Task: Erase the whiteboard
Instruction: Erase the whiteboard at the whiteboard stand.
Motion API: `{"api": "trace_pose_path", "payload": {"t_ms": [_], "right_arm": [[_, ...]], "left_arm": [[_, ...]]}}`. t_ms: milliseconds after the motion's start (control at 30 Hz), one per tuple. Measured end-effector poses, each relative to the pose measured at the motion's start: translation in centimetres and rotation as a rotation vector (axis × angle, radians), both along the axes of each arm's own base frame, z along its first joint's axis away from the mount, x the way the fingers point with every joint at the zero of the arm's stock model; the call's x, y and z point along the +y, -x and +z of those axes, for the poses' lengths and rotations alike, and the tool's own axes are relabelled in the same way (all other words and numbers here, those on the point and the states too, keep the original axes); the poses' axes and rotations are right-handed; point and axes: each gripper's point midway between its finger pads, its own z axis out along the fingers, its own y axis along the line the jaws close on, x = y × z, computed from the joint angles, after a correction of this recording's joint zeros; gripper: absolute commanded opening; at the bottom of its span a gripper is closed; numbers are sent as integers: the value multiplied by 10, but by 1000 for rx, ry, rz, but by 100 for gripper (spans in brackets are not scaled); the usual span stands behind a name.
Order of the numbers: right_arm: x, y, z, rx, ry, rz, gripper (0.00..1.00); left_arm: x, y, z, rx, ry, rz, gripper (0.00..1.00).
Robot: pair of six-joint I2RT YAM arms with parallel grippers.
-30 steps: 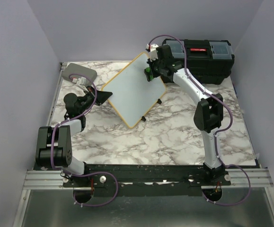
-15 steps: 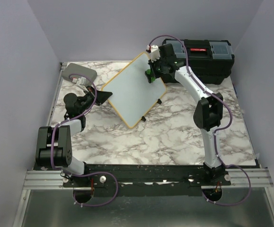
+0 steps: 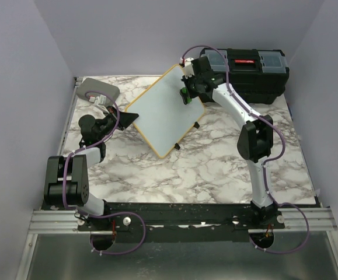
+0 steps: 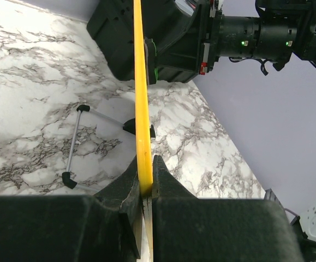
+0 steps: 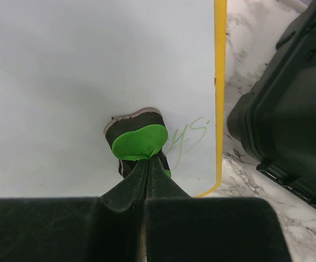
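Green eraser, pinched tight in the right gripper, presses the whiteboard beside faint marks. Left gripper clamps its yellow edge

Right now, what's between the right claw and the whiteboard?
A green eraser, pinched by the right gripper, touching the whiteboard; seen in the right wrist view.

Green scribble on whiteboard too faint to read; eraser lower part hidden by right gripper; toolbox cut by pic edge.
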Motion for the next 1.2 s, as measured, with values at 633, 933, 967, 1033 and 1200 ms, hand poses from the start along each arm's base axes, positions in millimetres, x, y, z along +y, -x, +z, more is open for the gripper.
{"api": "trace_pose_path", "payload": {"t_ms": [633, 933, 967, 1033, 1200], "right_arm": [[4, 12, -9, 35, -38, 118, 1], [-17, 6, -22, 6, 65, -1, 1], [-15, 8, -21, 9, 54, 12, 2], [-11, 11, -21, 16, 33, 37, 6], [-10, 11, -21, 28, -2, 79, 10]], "left_arm": [[0, 0, 0, 1, 1, -1, 0], [0, 0, 0, 1, 2, -1, 0], [0, 0, 0, 0, 1, -1, 0], [0, 0, 1, -2, 1, -3, 0], [0, 0, 1, -2, 1, -3, 0]]}}
